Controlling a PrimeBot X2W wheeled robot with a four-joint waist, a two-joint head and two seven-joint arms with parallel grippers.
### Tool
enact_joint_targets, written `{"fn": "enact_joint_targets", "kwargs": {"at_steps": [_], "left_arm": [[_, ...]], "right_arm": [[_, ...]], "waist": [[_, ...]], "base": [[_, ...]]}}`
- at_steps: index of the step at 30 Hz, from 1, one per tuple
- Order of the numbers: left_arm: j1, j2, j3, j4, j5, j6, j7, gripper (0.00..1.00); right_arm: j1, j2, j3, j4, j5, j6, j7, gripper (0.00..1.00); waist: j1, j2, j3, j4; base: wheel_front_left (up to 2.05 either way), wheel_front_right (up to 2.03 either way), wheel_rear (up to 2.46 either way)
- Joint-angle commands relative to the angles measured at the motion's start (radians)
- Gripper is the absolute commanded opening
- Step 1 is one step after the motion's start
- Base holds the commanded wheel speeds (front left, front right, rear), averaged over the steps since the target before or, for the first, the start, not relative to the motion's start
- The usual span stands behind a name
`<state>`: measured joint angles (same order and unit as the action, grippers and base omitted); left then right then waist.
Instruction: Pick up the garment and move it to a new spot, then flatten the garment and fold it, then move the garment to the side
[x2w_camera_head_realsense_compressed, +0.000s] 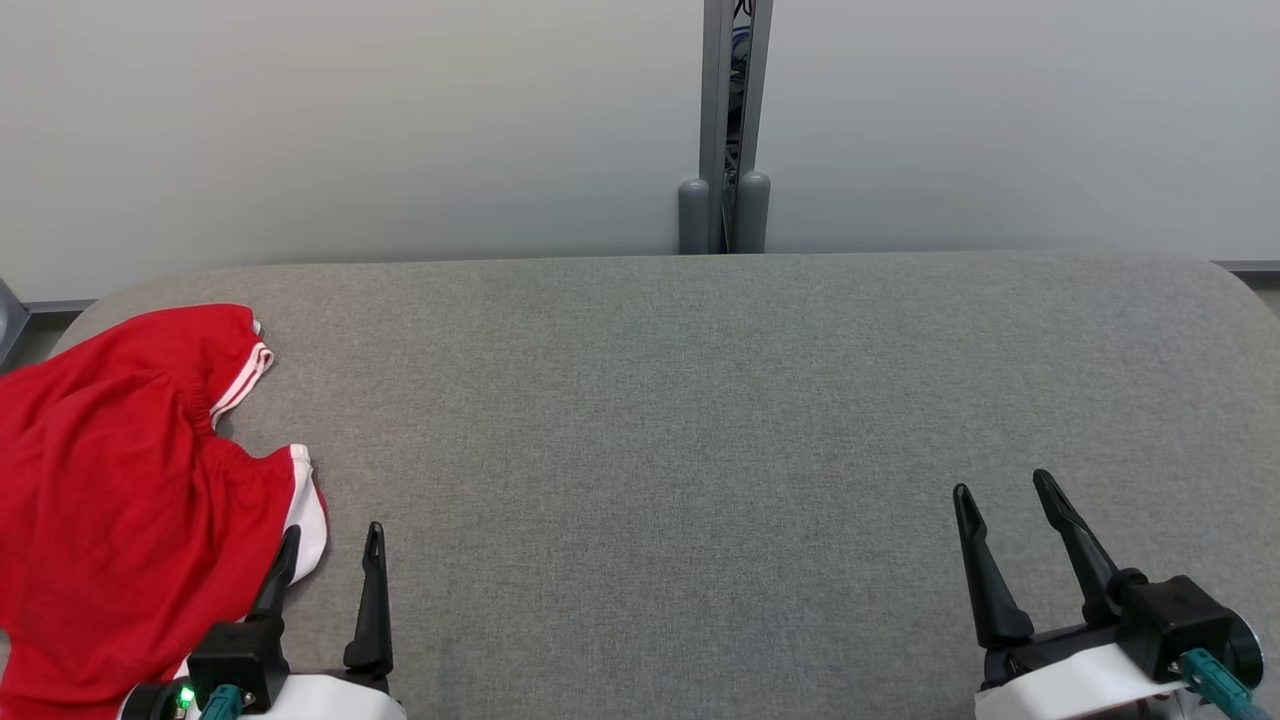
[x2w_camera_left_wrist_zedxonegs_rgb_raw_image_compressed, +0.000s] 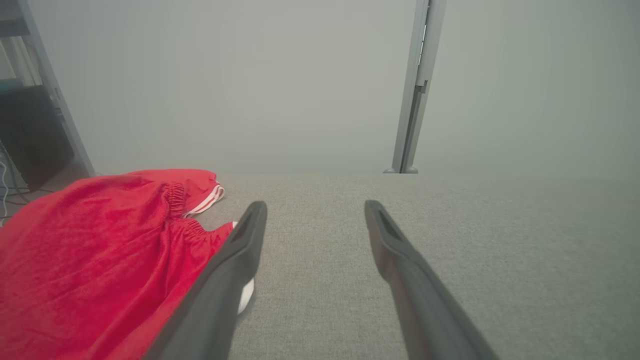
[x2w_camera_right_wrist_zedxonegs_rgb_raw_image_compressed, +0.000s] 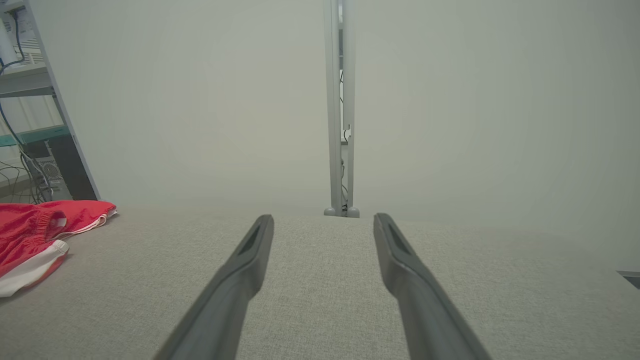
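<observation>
Partition panels (x2w_camera_head_realsense_compressed: 350, 120), pale and plain, close off the far side of the work area.

Desk (x2w_camera_head_realsense_compressed: 700, 400): grey woven fabric surface with rounded far corners, spanning the full width of the head view.

Red shorts (x2w_camera_head_realsense_compressed: 110, 480): crumpled heap at the robot's left end of the desk, reaching the left edge of the head view. A gathered elastic waistband shows near the middle of the heap. White stripes trim the hem on the far side, and a white band edges the hem nearest the left tool.

Left tool (x2w_camera_head_realsense_compressed: 333, 530): at the near left part of the desk, fingers spread wide apart, gripping nothing. Its outer finger overlaps the white-edged hem in the head view; whether it touches the cloth cannot be determined.

Right tool (x2w_camera_head_realsense_compressed: 1002, 483): at the near right part of the desk, well apart from the shorts. Fingers are likewise spread wide and empty, with bare fabric between them.

Metal post (x2w_camera_head_realsense_compressed: 735, 100): upright between the two panels, behind the desk's far edge, with two rounded grey caps at its base.
</observation>
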<state>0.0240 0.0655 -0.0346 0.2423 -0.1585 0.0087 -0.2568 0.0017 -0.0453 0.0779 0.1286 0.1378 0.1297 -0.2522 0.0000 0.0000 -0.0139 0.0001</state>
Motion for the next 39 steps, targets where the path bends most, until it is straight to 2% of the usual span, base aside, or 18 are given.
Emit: {"fn": "enact_joint_targets", "kwargs": {"at_steps": [1,13,33,39], "left_arm": [[0.003,0.003,0.005,0.003,0.02,-0.002,-0.008,1.0],[0.005,-0.004,0.011,0.022,-0.01,-0.014,-0.01,1.0],[0.0,-0.005,0.006,0.032,-0.003,-0.008,-0.01,1.0],[-0.009,-0.003,0.005,0.035,-0.002,-0.011,-0.01,1.0]], "right_arm": [[0.008,-0.009,0.002,-0.001,-0.02,0.002,-0.012,1.0],[0.012,-0.009,-0.006,0.0,-0.016,0.002,-0.016,1.0],[0.015,-0.009,-0.015,-0.005,-0.017,0.002,-0.016,1.0],[0.019,-0.008,-0.021,-0.002,-0.014,0.002,-0.016,1.0]], "waist": [[0.0,0.0,-0.002,0.0],[0.0,0.0,-0.01,0.003],[0.0,0.0,-0.009,0.006],[0.0,0.0,-0.007,0.029]], "base": [[0.0,0.0,0.0],[0.0,0.0,0.0],[0.0,0.0,0.0],[0.0,0.0,0.0]]}}
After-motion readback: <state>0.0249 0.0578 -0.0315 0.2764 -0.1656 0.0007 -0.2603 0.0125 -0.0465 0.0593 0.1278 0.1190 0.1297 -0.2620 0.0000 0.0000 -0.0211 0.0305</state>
